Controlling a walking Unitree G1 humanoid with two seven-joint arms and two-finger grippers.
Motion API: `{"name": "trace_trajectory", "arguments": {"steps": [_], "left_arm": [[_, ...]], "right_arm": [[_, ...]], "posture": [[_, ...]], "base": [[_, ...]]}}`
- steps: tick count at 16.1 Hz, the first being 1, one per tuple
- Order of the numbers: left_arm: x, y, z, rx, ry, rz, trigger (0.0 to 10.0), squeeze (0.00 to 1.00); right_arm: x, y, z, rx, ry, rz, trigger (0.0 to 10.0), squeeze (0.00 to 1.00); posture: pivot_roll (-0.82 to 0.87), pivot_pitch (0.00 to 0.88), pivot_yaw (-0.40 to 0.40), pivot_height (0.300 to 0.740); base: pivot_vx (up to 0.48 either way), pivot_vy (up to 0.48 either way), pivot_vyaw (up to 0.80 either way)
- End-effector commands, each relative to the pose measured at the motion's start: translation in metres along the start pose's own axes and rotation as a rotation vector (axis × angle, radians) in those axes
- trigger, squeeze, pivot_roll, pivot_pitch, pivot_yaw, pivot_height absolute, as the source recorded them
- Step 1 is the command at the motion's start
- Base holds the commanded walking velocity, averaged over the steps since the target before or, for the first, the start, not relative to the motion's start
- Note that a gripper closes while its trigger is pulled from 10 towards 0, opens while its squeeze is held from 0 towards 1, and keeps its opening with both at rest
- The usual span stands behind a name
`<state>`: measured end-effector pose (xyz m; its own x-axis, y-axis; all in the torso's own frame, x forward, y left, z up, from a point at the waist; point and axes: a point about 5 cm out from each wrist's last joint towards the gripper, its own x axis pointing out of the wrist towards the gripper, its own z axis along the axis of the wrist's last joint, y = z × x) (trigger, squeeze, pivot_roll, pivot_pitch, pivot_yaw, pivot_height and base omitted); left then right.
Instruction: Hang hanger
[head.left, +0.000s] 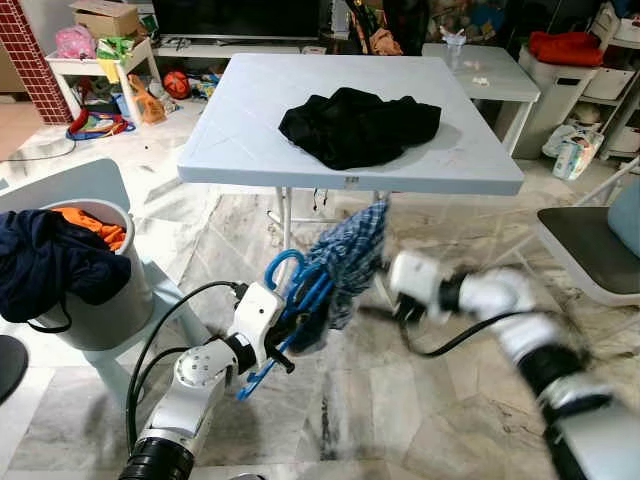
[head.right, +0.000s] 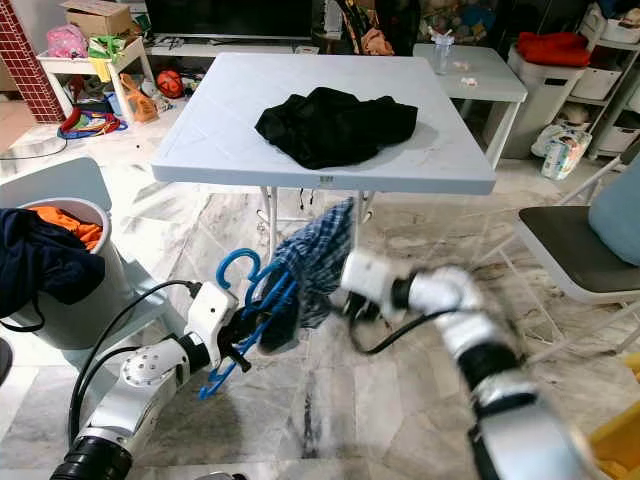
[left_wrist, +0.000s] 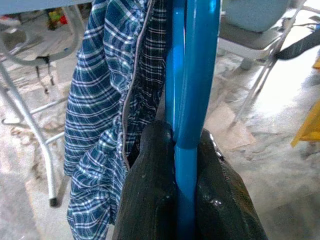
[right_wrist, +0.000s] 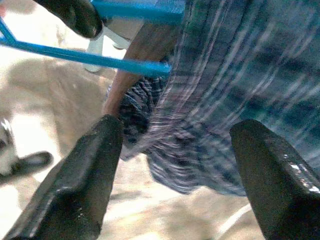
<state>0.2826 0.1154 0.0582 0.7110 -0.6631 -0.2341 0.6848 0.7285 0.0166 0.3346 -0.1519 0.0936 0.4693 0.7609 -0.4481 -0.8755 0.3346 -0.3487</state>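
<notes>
In the lower middle of the head view, the left gripper (head.left: 285, 335) is clamped tight on a blue plastic hanger (head.left: 290, 300), its two black fingers (left_wrist: 150, 200) pressed against either side of the hanger's bar with no gap left. A blue plaid shirt (head.left: 350, 260) is draped over the hanger and hangs beside it, its top reaching up toward the front edge of the white folding table (head.left: 240, 130) that fills the upper centre. A black garment (head.left: 355, 125) lies crumpled on the tabletop. The right gripper (right_wrist: 175, 165), blurred at centre right, sits just beside the shirt's lower part; its fingers are spread wide with nothing between them, the plaid cloth close in front. At the left edge a white laundry bucket (head.left: 110, 310) holds dark blue and orange clothes. A chair with a dark seat (head.left: 590, 250) stands at the right edge on the marble floor (head.left: 400, 410).
</notes>
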Motion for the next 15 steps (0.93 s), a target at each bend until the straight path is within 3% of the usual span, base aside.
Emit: {"name": "trace_trajectory", "arguments": {"steps": [1, 2, 3, 4, 6, 7, 15], "left_arm": [[0.002, -0.003, 0.007, 0.008, -0.027, -0.022, 0.0, 0.0], [0.004, -0.006, 0.011, -0.001, -0.038, -0.043, 0.0, 0.0], [0.005, -0.008, 0.015, -0.008, -0.05, -0.057, 0.0, 0.0], [0.005, -0.01, 0.018, -0.004, -0.056, -0.069, 0.0, 0.0], [0.006, -0.012, 0.021, 0.0, -0.059, -0.082, 0.0, 0.0], [0.006, -0.012, 0.022, 0.001, -0.058, -0.085, 0.0, 0.0], [-0.007, -0.009, 0.018, 0.062, 0.012, -0.118, 0.0, 0.0]], "right_arm": [[-0.004, -0.004, -0.004, 0.075, -0.002, -0.051, 10.0, 1.0], [0.002, 0.003, -0.009, 0.188, -0.017, -0.066, 10.0, 0.93], [0.007, 0.006, -0.011, 0.278, -0.037, -0.098, 10.0, 0.35], [0.01, 0.009, -0.011, 0.316, -0.05, -0.132, 10.0, 0.0], [0.014, 0.008, -0.011, 0.36, -0.047, -0.204, 10.0, 0.0], [0.015, 0.006, -0.011, 0.376, -0.048, -0.25, 0.0, 0.0], [-0.005, -0.016, -0.014, 0.355, -0.003, -0.288, 0.0, 0.0]], "posture": [[-0.06, 0.0, -0.031, 0.74], [-0.06, 0.0, -0.03, 0.74], [-0.06, 0.0, -0.028, 0.74], [-0.06, 0.0, -0.027, 0.74], [-0.05, 0.0, -0.024, 0.74], [-0.05, 0.0, -0.022, 0.74], [-0.04, 0.0, -0.016, 0.74]], "base": [[0.0, 0.0, 0.0], [0.0, 0.0, 0.0], [0.0, 0.0, 0.0], [0.0, 0.0, 0.0], [0.0, 0.0, 0.0], [0.0, 0.0, 0.0], [0.0, 0.0, 0.0]]}}
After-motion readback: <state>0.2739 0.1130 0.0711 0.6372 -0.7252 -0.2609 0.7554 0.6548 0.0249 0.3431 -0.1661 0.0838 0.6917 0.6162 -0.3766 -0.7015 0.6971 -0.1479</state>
